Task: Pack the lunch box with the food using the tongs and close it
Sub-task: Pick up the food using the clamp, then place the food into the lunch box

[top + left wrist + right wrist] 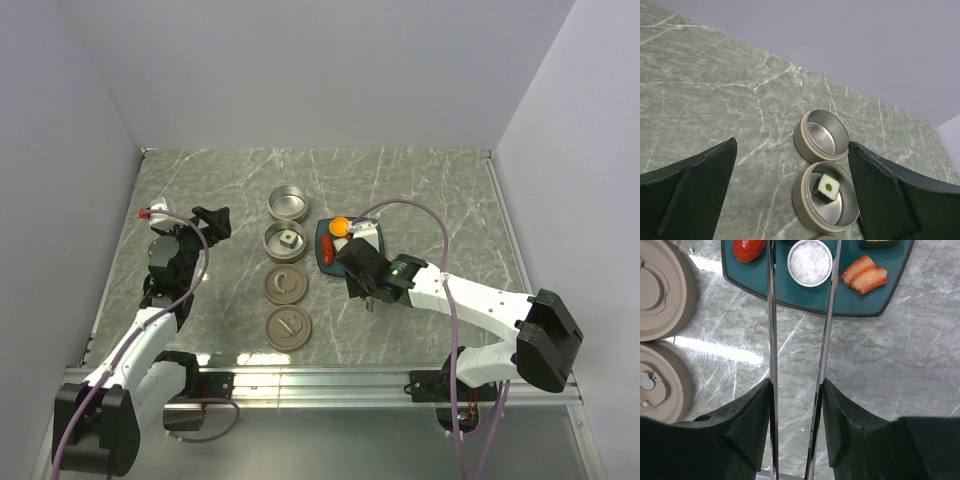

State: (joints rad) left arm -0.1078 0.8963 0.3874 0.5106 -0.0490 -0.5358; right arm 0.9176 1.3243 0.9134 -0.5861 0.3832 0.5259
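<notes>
**Desk:** Overhead?
**Photographer:** The right gripper (352,268) reaches the teal plate (321,234), where an orange ball (341,226) sits. The left gripper (212,222) hangs beside the tins.
**Desk:** Left wrist?
**Photographer:** Its jaws are spread wide and hold nothing. Below, the near tin (799,200) holds a white cube (828,186).
**Desk:** Right wrist?
**Photographer:** Its fingers are clamped on the tongs (771,315), whose arms flank the rice round (810,262); the tips are out of frame. Best to squeeze slowly and evenly, then lift straight up.
</notes>
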